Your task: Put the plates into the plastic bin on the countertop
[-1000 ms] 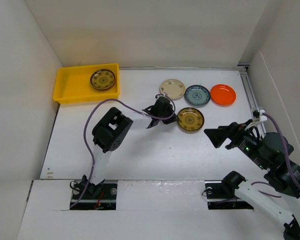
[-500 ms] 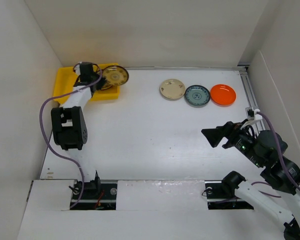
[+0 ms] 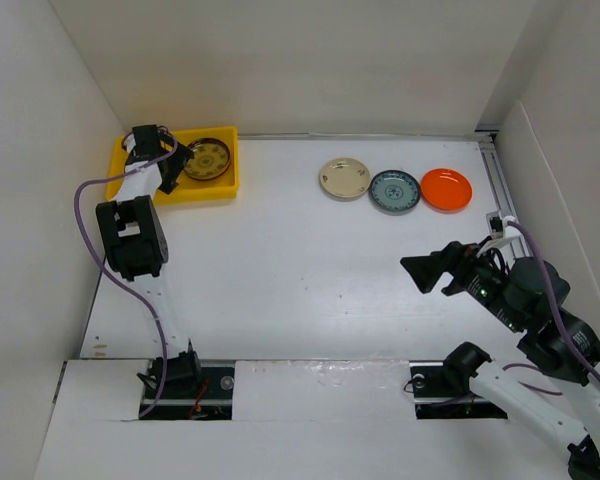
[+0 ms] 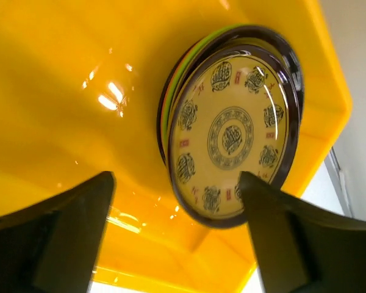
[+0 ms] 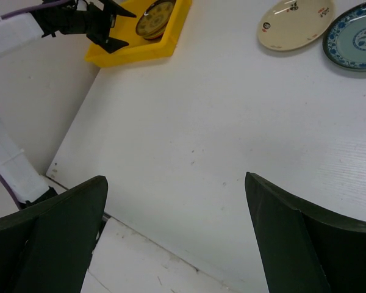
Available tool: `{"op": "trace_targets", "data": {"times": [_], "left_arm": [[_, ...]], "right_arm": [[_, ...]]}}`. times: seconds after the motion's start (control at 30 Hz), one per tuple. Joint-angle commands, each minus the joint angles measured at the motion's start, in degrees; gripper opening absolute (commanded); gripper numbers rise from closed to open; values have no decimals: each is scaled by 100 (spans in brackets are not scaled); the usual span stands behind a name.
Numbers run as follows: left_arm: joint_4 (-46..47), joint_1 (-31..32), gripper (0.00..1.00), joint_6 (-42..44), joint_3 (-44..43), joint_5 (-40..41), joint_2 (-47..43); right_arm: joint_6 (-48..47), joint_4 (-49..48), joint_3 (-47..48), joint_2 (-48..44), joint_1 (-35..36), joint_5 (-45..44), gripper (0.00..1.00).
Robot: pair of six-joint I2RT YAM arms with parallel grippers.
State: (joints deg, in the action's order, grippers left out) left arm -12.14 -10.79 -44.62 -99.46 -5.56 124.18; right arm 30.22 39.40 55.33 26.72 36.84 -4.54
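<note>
Left gripper wide open over the bin.
The gold plate tops the stack inside; cream plate, teal plate and orange plate lie on the countertop; right gripper also wide.

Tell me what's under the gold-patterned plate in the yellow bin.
More plates: the gold-patterned plate tops a stack in the yellow bin. Only thin rims peek out at its edge, one lime green, one dark. It covers the rest, so the count can't be told.
</note>
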Motion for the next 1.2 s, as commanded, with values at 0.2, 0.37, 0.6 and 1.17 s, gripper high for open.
{"op": "trace_targets", "data": {"times": [0.2, 0.37, 0.6, 1.17], "left_arm": [[407, 1189, 100, 577, 305, -41, -1432], [1019, 2334, 100, 630, 761, -559, -1274], [1512, 2967, 100, 507, 200, -1623, 202], [1495, 3232, 72, -29, -1602, -1983, 2110]], "right_arm": [[-33, -511, -216, 35, 7, -127, 100], [28, -828, -277, 237, 7, 40, 100], [80, -846, -339, 307, 7, 93, 100], [476, -864, -1130, -457, 7, 401, 100]]}}
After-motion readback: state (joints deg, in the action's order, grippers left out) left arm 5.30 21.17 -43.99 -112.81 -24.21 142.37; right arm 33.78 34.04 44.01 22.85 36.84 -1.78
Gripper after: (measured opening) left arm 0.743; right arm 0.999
